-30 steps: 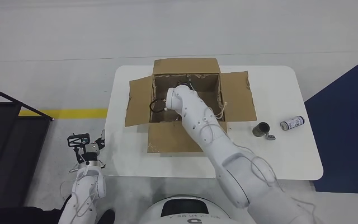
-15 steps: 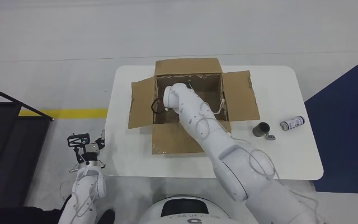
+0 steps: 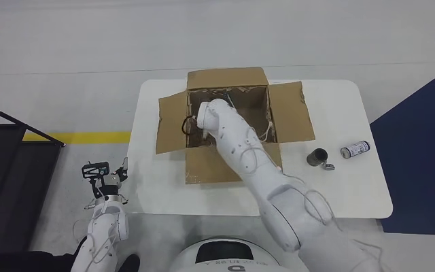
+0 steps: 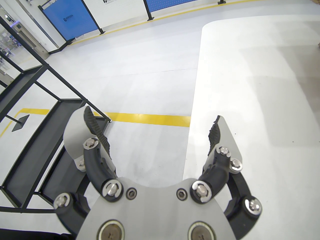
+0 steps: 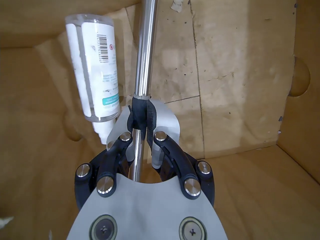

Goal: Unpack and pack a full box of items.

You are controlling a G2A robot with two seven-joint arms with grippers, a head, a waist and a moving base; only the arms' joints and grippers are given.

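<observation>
Your right gripper [image 5: 141, 119] is clamped on the metal rod [image 5: 146, 51] inside the box [image 3: 200, 166]. The box slid slightly right since earlier, so lift straight. Left gripper [image 4: 152, 118] open, idle.

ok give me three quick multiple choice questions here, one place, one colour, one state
1. Where is the right gripper? A inside the cardboard box; B over the bare table; C beside the floor rack.
2. What colour is the metal rod? A red; B silver; C green.
3. How do the fingers of the left gripper stand? A shut on a bottle; B shut on a rod; C open, empty.
Answers: 1 A, box walls surround it; 2 B, it shines silver; 3 C, they stand wide apart, nothing between.
</observation>
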